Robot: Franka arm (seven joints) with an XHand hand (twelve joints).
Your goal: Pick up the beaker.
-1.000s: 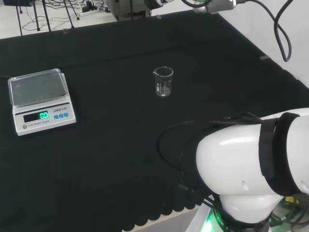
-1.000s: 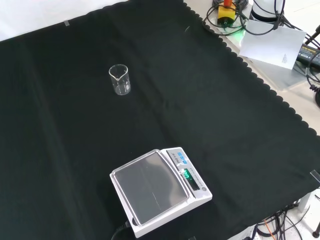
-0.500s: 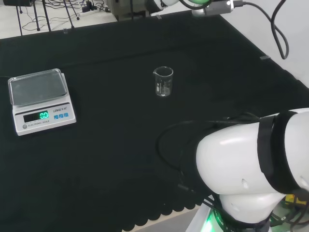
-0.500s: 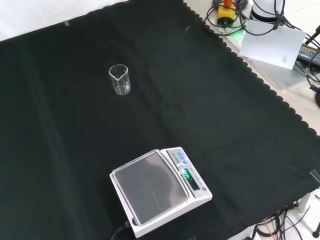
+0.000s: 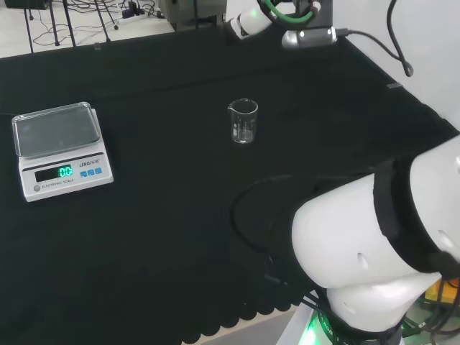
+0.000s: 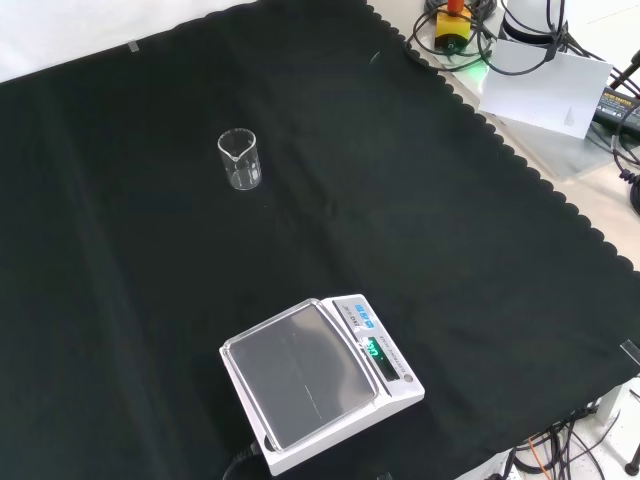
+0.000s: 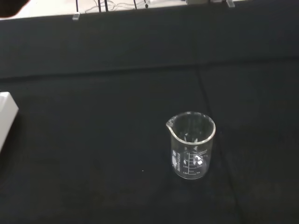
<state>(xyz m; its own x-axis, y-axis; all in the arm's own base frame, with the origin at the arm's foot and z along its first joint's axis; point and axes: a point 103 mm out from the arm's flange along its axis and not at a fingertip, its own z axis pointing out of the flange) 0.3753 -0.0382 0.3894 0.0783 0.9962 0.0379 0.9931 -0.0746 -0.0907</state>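
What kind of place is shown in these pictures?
Most likely a robotics lab set up for chemistry handling. A glass beaker and a digital scale stand on a bench under black cloth, with the white robot arm and loose cables at its edge.

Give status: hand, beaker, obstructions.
Hand's fingers not visible, state unknown. Beaker upright on the black cloth, untouched, looks empty. Scale stands well apart; nothing near the beaker.

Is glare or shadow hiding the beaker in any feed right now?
No: head view, the beaker stands out pale against the black cloth; front view, its rim catches light; wrist view, its printed markings read clearly, without a strong shadow.
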